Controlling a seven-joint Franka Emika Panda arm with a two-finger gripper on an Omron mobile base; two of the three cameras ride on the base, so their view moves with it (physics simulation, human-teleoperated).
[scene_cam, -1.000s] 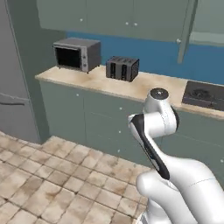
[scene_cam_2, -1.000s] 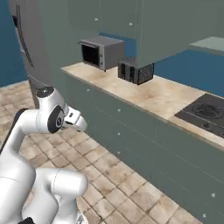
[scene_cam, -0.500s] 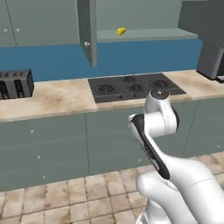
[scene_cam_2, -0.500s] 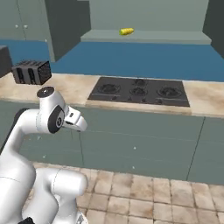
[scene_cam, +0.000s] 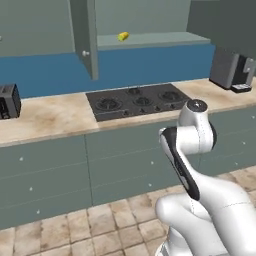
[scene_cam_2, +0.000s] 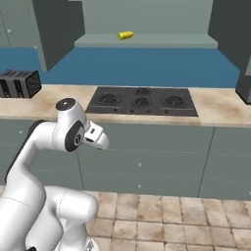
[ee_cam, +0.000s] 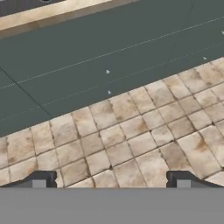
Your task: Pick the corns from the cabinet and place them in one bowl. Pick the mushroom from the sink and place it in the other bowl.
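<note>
A single corn cob (scene_cam: 123,36) lies on the flat shelf of the open cabinet (scene_cam: 150,40), near the top centre of the left base view; in the right base view the same cob (scene_cam_2: 125,35) sits at the upper middle of the frame, on the shelf (scene_cam_2: 147,41) above the blue back wall. The cabinet door (scene_cam: 85,35) hangs open at the upper left of the left base view. Below the shelf a black stove top (scene_cam: 137,100) is set into the tan counter (scene_cam: 45,117), with grey-green drawers (scene_cam: 115,160) under it and a tiled floor (scene_cam: 100,225) in front. A dark toaster (scene_cam_2: 19,83) stands on the counter at the left edge of the right base view, and a dark coffee machine (scene_cam: 232,70) stands at the right edge of the left base view. The arm is folded low in front of the drawers, well away from the shelf. In the hand view the gripper (ee_cam: 110,180) points down at the floor tiles and drawer fronts, its two fingertips (ee_cam: 40,179) standing wide apart at the bottom of the frame with nothing between them.
</note>
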